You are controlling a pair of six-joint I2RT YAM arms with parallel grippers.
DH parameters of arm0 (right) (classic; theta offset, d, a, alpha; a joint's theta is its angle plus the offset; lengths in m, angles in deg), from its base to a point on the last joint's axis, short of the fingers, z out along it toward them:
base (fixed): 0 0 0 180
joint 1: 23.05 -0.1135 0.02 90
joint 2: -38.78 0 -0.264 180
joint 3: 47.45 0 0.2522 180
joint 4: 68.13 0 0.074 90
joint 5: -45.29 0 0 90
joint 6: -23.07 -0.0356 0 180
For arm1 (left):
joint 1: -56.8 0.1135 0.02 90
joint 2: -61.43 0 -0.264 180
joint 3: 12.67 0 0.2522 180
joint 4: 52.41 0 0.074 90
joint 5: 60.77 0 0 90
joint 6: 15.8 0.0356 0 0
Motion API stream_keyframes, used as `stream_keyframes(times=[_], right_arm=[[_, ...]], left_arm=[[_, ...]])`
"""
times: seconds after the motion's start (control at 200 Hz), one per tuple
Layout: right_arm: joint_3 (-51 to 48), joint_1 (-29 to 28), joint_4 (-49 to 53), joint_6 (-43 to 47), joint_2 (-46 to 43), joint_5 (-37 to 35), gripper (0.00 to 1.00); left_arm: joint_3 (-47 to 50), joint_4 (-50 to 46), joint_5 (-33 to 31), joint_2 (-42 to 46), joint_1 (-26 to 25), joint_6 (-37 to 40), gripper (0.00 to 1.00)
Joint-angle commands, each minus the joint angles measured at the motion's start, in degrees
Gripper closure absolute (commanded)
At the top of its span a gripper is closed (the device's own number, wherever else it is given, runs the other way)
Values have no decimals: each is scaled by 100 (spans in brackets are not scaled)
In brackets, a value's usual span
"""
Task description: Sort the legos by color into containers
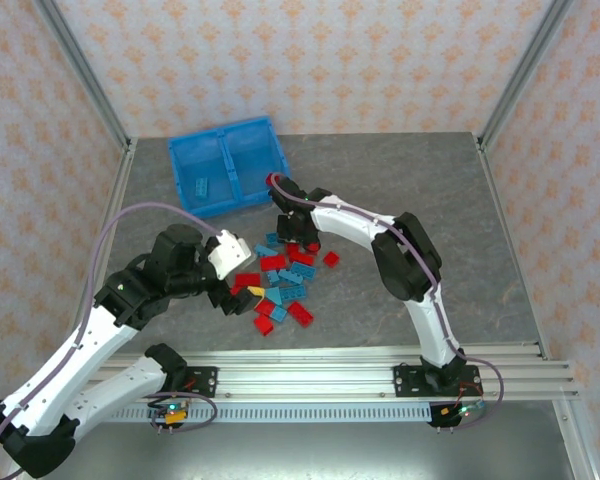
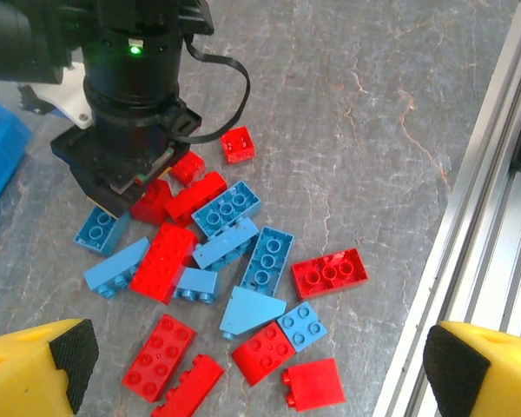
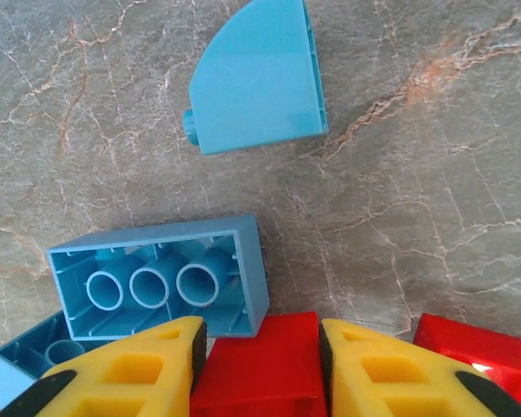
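**Right gripper clamped on red brick**

Right gripper [image 3: 259, 340] is closed on a red brick [image 3: 256, 378] at the far side of the legos [image 1: 280, 282] pile, mid-table [image 1: 430, 190], nearer the front edge. Left gripper [image 2: 260, 358] is spread wide and empty at the pile's left side. Bin [image 1: 220, 133] sits at the far-left corner, with one blue brick [image 1: 200, 186] in its left compartment.

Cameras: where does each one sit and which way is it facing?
Top external: above and behind, looking down on table, bin, legos; left arm and right arm show.
Left wrist: tilted down over the legos; own open fingers at the bottom corners.
Right wrist: looking down, close to the table; own fingers shut on a red lego.
Shared: top external and left wrist both show the legos and the right gripper.
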Motion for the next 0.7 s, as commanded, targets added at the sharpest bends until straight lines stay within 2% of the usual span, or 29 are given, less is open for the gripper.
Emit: stream_keyframes(times=[0.0,0.215,0.405,0.546,0.696], right_arm=[[-182,-1,178,5,-290,-241,67],[-624,-26,-273,161,-1247,-568,69],[-466,-140,-535,713,-1853,-1085,69],[191,-140,-890,1261,-1598,-1471,69],[1788,-64,-766,1820,-444,-1891,68]], left_arm=[[31,271,-98,-27,-54,-15,0],[92,479,-220,108,-54,-104,0],[166,905,-720,413,-54,-324,0],[155,1079,-1428,542,-56,-728,0],[8,851,-2124,477,-55,-1282,0]])
